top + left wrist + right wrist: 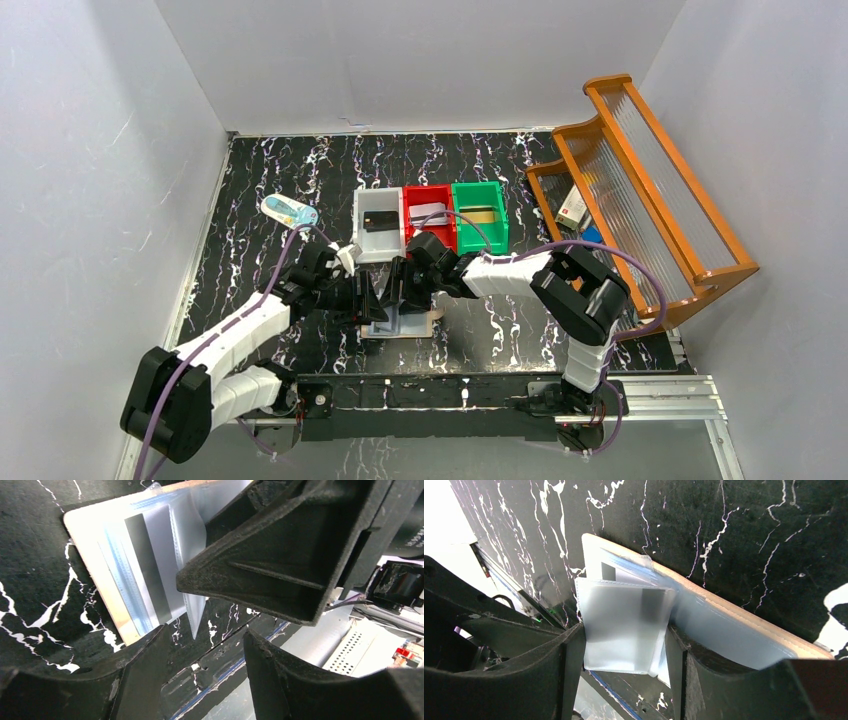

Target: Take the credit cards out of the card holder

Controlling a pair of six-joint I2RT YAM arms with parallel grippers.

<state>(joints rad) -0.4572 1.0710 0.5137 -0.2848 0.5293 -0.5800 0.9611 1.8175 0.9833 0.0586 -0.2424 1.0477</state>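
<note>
The card holder (415, 326) lies open on the table between my two grippers, its beige edge and pale grey-blue pockets showing in the left wrist view (95, 545) and the right wrist view (734, 625). A silvery-grey credit card (150, 565) sits in a pocket. My right gripper (626, 666) has its jaws on the two side edges of a raised clear sleeve (624, 625) with a silvery card in it; the sleeve curls at the right finger. My left gripper (200, 667) is open and empty just beside the holder's near edge. The two grippers, left (366, 300) and right (405, 292), almost touch.
Three bins stand behind the holder: white (362, 240) with a black card, red (447, 240) with a grey card, green (500, 240) with a gold card. A wooden rack (650, 190) with small boxes is at the right. A small clear packet (288, 211) lies at the back left.
</note>
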